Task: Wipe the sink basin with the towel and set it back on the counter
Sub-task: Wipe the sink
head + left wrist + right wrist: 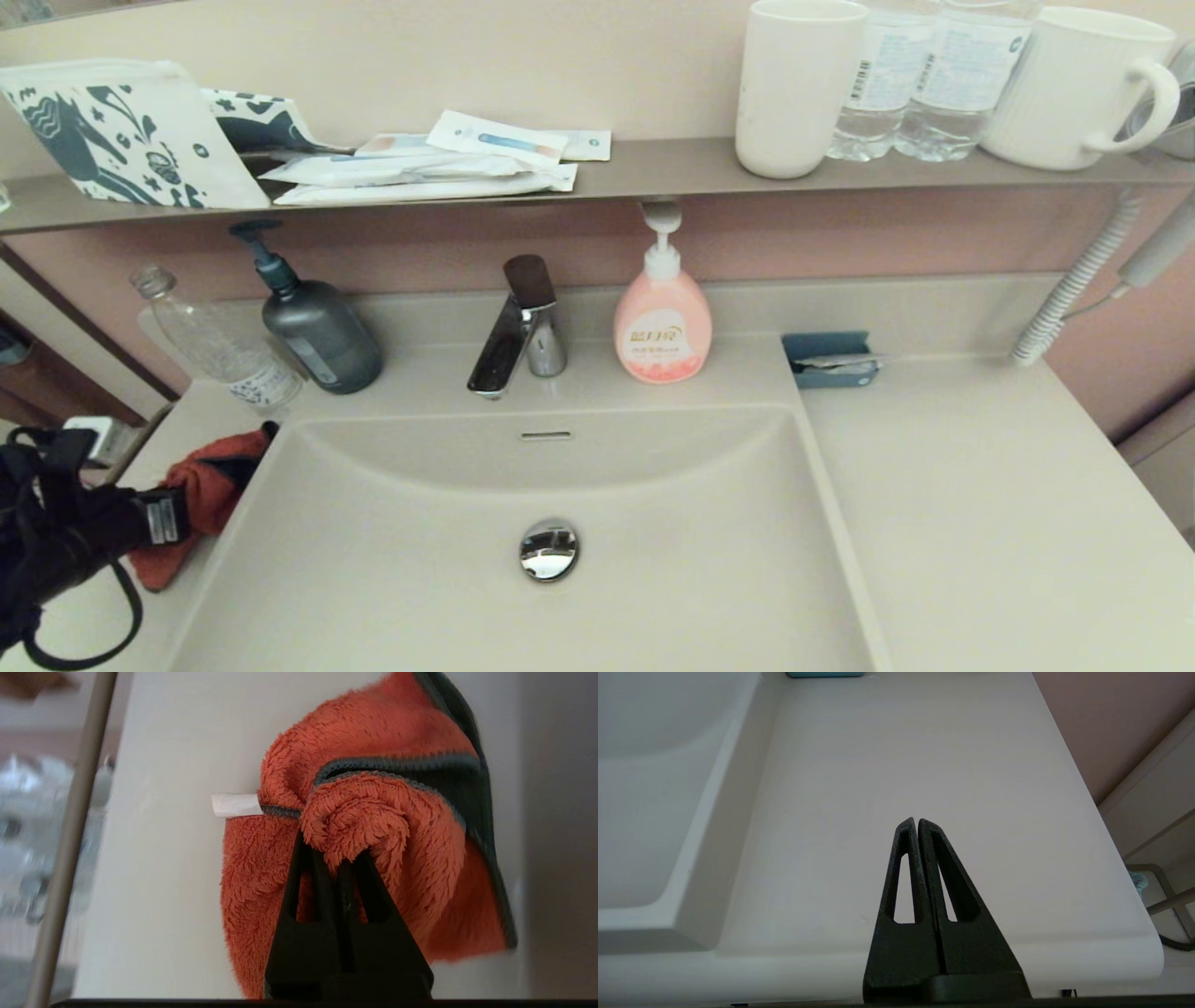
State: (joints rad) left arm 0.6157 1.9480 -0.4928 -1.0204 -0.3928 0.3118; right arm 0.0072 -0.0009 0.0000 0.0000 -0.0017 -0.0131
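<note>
The orange-red towel (210,481) is bunched over the narrow strip of counter just left of the sink basin (653,523). My left gripper (191,504) is shut on a fold of it. In the left wrist view, the towel (373,812) shows its dark trim and a white tag, with the left gripper (334,851) pinching the fuzzy roll. The basin holds a chrome drain plug (549,549) and an overflow slot (546,435). My right gripper (917,820) hovers shut and empty over the counter (901,765) right of the basin; it is out of the head view.
Behind the basin stand a chrome faucet (518,336), a pink soap bottle (663,322), a dark grey pump bottle (317,327) and a clear plastic bottle (219,345). A blue holder (831,359) sits on the right counter (980,504). A coiled cord (1074,289) hangs far right.
</note>
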